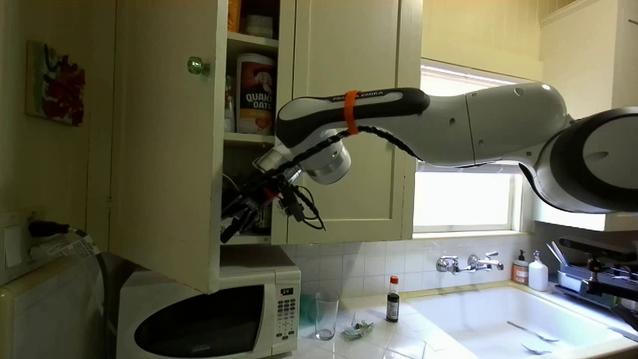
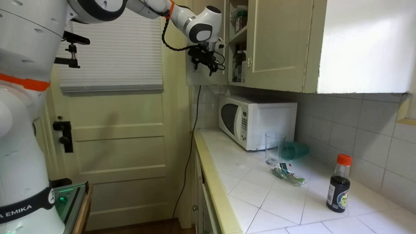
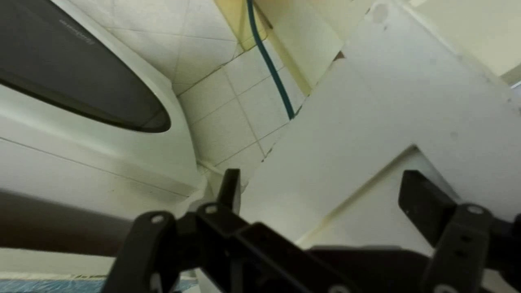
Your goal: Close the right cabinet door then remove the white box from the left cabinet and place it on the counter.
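The right cabinet door (image 1: 346, 65) lies flat against the cabinet front; its panel (image 2: 279, 39) also shows in an exterior view. Left of it, the left cabinet (image 1: 251, 137) stands uncovered, with an oats canister and other goods on its shelves. I cannot make out the white box among them. My gripper (image 1: 230, 219) is low before the left cabinet, partly hidden by the swung-out left door (image 1: 164, 149). In the wrist view its fingers (image 3: 423, 203) are wide apart with nothing held; the left door's inner face (image 3: 325, 162) fills the background. The whitish counter (image 2: 253, 195) runs below.
A microwave (image 2: 276, 120) sits under the left cabinet. On the counter are a clear glass (image 2: 274, 148), a teal cup (image 2: 295, 150), a small plastic bag (image 2: 287, 175) and a red-capped bottle (image 2: 338, 188). Further along is the sink (image 1: 463, 309).
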You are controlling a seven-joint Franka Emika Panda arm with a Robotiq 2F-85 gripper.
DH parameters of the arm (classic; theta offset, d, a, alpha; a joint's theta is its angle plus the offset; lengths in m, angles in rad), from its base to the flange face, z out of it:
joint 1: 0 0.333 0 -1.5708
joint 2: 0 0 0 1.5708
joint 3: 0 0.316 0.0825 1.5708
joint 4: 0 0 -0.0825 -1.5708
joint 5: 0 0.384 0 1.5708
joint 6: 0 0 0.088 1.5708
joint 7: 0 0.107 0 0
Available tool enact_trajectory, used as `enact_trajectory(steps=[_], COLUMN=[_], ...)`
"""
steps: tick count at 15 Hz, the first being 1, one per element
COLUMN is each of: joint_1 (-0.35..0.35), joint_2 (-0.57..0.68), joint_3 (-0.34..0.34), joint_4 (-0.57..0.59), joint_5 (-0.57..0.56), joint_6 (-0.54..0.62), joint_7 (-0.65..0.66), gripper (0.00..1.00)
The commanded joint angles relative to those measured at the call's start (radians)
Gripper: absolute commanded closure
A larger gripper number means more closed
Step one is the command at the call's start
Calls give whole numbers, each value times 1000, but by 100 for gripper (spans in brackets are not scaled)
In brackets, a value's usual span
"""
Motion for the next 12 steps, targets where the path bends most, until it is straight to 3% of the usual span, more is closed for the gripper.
enact_trajectory(steps=[1, 5, 12], joint_1=[2, 70, 252], joint_2=[134, 281, 497], joint_3=[6, -6, -10], joint_4=[176, 392, 711], joint_5=[0, -123, -303], joint_6=[-213, -385, -529], joint_7=[-86, -137, -204], gripper=[0, 0, 0])
